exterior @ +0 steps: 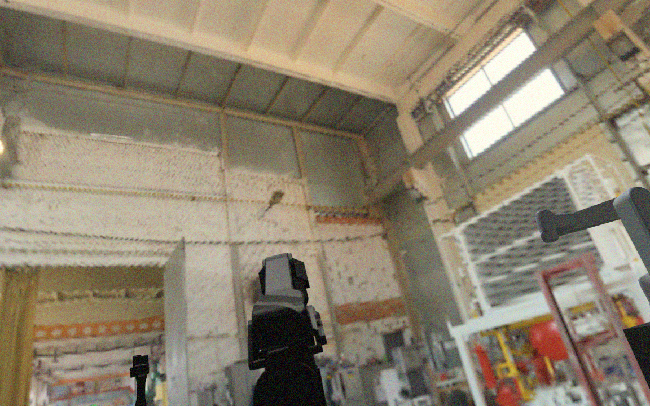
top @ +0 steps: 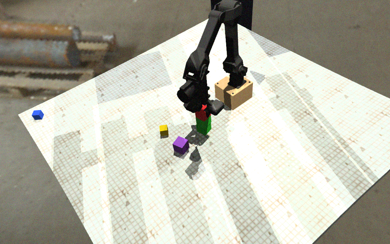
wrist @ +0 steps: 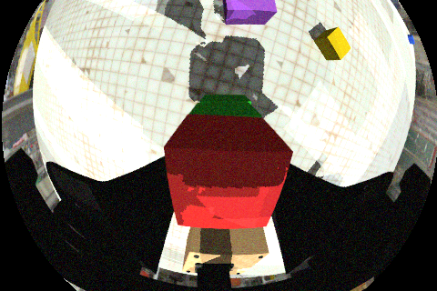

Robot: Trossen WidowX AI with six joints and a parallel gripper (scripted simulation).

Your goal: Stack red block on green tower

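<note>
Pincer (top: 203,108) gripping small rigid red cube block (top: 202,114) by opposite flat faces, seated on two-cube green tower (top: 203,125). Light, stiff; release gently.

Patchy bright light, broken shadows, fisheye wrist view.

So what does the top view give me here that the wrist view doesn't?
Only the top view shows the whole blue cube near the mat's left corner, and the whole arm above its base. Only the wrist view looks straight down the red block's face to a sliver of the green tower behind it. Both show the hand at the red block, the purple cube and the yellow cube.
</note>
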